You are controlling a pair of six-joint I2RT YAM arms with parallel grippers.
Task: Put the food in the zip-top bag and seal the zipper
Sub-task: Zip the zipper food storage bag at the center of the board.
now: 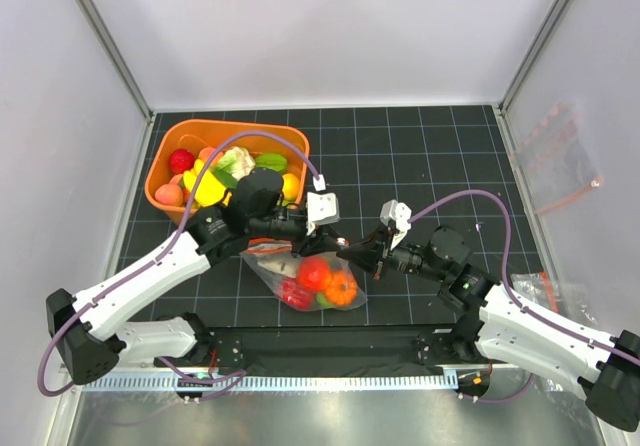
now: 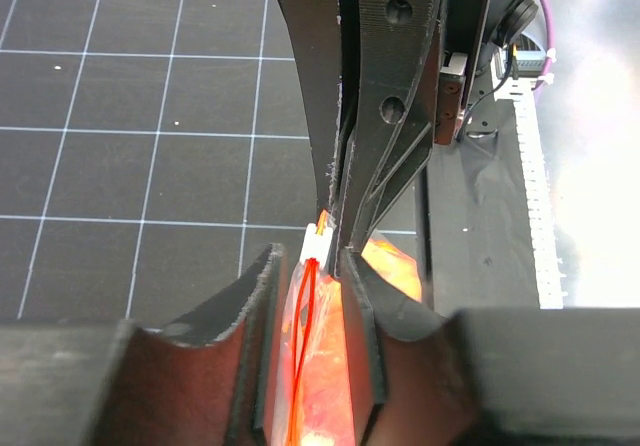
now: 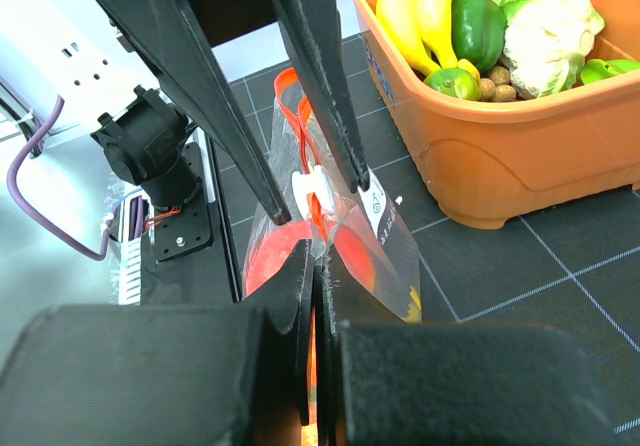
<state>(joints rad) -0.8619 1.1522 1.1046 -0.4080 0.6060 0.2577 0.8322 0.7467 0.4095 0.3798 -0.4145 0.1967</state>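
The zip-top bag (image 1: pixel 290 271) is held up by its mouth over the front middle of the mat with a red piece (image 1: pixel 313 272) and an orange piece (image 1: pixel 341 287) of food inside. My left gripper (image 1: pixel 337 238) straddles the bag's mouth, jaws apart, with the red-orange zipper (image 2: pixel 305 336) running between its fingers (image 2: pixel 262 296). The zipper's white tab (image 2: pixel 318 243) sits just past the fingertips. My right gripper (image 1: pixel 362 254) faces the left one and is shut on the bag's edge (image 3: pixel 345 241) beside that tab. More food (image 1: pixel 235 161) fills the orange tub.
The orange tub (image 1: pixel 225 126) stands at the back left, close behind the left arm. Another clear pouch (image 1: pixel 562 156) leans on the right wall. The black base rail (image 1: pixel 320 341) runs along the near edge.
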